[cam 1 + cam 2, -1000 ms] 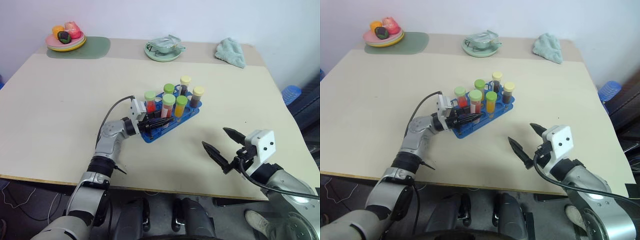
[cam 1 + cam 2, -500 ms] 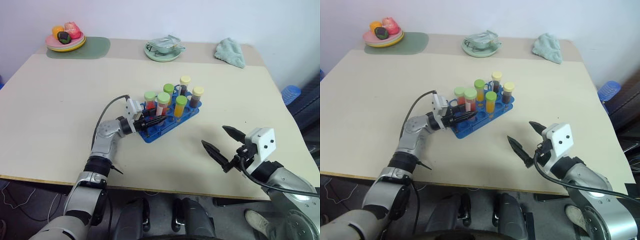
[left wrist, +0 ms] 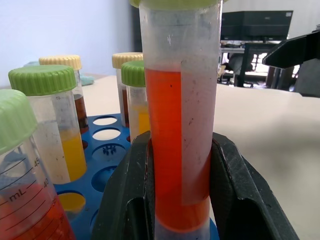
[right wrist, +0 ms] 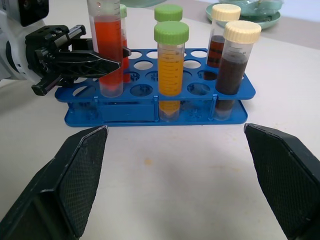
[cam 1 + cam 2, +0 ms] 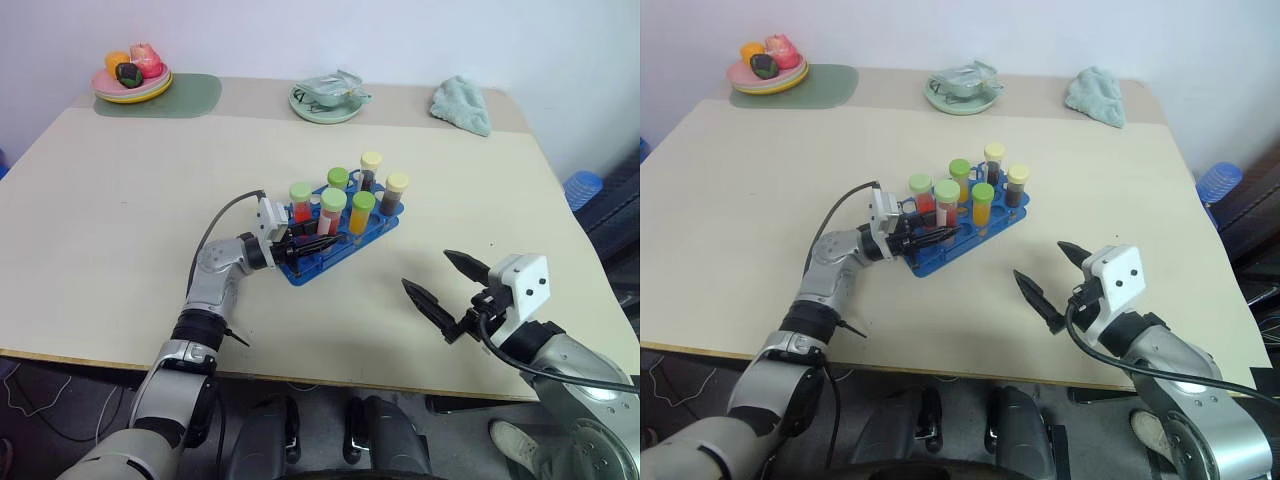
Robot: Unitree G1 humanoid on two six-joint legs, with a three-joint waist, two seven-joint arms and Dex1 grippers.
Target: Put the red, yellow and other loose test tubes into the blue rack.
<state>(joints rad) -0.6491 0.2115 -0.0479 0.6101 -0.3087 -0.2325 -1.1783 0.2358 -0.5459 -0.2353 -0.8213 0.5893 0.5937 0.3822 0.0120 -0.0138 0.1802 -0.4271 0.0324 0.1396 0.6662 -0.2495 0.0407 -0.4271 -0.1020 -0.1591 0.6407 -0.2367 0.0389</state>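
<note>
- While the left gripper is clamped on a green-capped tube of red liquid, that tube stands upright at the near left end of the blue rack, its foot still above a rack hole as the right wrist view shows it.
- Five more capped tubes stand in the rack: a green-capped red one at the left, a green-capped one behind, a green-capped orange-yellow one in the middle, and two cream-capped dark brown ones at the far right end.
- Several holes in the rack are still free, seen in the right wrist view.
- The right gripper hangs over the near right of the beige table, well apart from the rack, its two fingers spread wide and holding nothing.
- No loose tube lies on the table surface in the head views, so by my judgement the task is nearly done: what is left is to lower the held tube into the rack, let go of it and draw the left arm back.
- Along the far edge sit a plate of toy food at the left, a green dish in the middle, and a pale green cloth at the right, none of them part of the job.
</note>
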